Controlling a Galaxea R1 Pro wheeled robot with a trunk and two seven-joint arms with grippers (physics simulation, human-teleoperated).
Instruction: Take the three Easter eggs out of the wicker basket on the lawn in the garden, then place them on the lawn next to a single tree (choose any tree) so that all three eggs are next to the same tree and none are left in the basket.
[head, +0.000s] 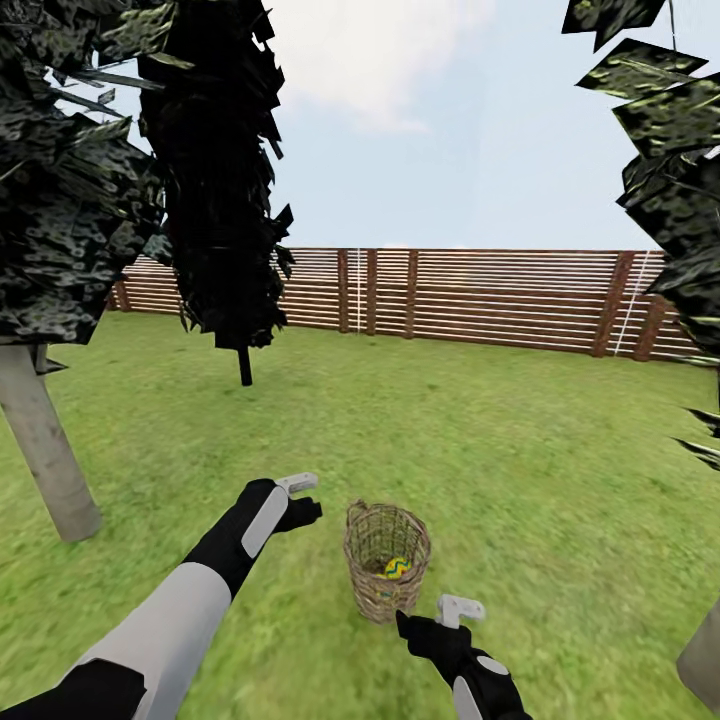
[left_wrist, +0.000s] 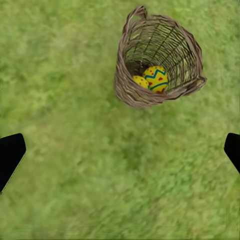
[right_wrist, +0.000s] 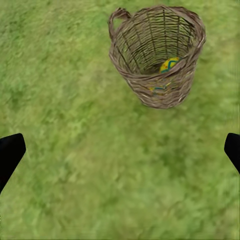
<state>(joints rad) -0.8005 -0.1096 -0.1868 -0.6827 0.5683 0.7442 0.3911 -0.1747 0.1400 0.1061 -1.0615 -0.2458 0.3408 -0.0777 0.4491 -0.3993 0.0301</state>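
while the basket (head: 387, 573) is standing upright on the lawn (head: 520, 450), the two arms are reaching out on either side of it. the left tool (head: 300, 497) is hovering above the grass just left of the basket, apart from its rim. the right tool (head: 455, 612) is hanging near the basket's right side, close to its base but not touching it. both tools are released: in each wrist view the dark fingertips (left_wrist: 11, 152) (right_wrist: 11, 152) are sitting wide apart at the frame edges with only grass between them, and nothing is being grasped.

inside the basket (left_wrist: 159, 59), the left wrist view is showing two eggs (left_wrist: 156, 79) lying together at the bottom, one partly tucked behind the other; whether a third is lying under them i cannot tell. in the right wrist view the basket (right_wrist: 157, 55) is showing one egg (right_wrist: 169, 64) over its near wall, with more colour peeking through the weave. in the head view one egg (head: 397, 568) is visible through the wicker.

a pale trunk (head: 45, 450) of a tree is rising from the lawn well to the left of the basket, under dark blocky foliage. a smaller dark-trunked tree (head: 243, 365) is standing farther back. a brown slatted fence (head: 470, 295) is closing off the garden behind, under a pale sky.
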